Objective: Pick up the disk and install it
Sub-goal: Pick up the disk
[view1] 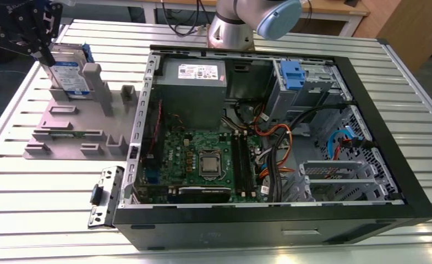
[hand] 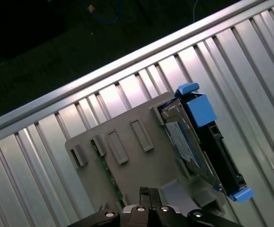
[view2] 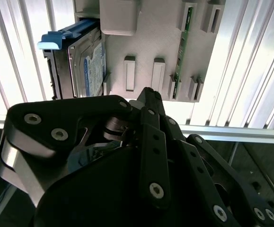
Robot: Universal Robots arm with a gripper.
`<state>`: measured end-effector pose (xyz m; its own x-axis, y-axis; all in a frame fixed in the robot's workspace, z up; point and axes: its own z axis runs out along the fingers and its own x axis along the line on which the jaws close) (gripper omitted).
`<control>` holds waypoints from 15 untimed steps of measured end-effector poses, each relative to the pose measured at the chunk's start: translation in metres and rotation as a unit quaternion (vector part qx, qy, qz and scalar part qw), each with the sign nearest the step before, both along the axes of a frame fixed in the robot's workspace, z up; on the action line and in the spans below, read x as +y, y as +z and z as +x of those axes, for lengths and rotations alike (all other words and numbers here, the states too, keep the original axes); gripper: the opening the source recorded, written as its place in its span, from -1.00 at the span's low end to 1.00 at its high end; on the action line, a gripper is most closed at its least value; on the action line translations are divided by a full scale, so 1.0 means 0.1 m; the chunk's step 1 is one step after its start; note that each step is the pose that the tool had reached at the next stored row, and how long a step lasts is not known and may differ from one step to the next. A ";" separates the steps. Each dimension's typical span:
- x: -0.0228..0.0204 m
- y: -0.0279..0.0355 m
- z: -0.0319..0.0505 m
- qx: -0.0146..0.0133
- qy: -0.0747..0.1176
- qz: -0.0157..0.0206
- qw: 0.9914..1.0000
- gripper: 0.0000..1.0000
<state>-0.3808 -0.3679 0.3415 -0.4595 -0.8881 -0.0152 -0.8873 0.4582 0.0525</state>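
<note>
- Gripper (view1: 43, 52) hung at exterior view's far left, above the disk's end of grey holder (view1: 61, 124). Couldn't tell if clenched or released; nothing seen in it.
- Disk (view1: 70, 74) stood on edge in a holder slot, not yet lifted. In both wrist views it sat off to one side of gripper, apart.
- Risk: an off-centre descent could hit the blue bracket or a holder post, tipping or jamming disk.
- PC case (view1: 392, 137): loose cables (view1: 274, 135) near blue-latched bay (view1: 293, 74) could snag disk going in.
</note>
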 end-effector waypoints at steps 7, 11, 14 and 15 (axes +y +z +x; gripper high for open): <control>0.000 0.000 0.000 0.000 0.005 0.000 1.000 -0.80; 0.000 0.000 0.000 0.000 0.006 0.000 1.000 -0.80; 0.000 0.000 0.000 0.000 0.008 0.000 1.000 -0.80; 0.000 0.000 0.000 0.000 0.008 0.000 1.000 -0.80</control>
<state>-0.3808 -0.3679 0.3415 -0.4453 -0.8953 -0.0151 -0.8945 0.4440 0.0523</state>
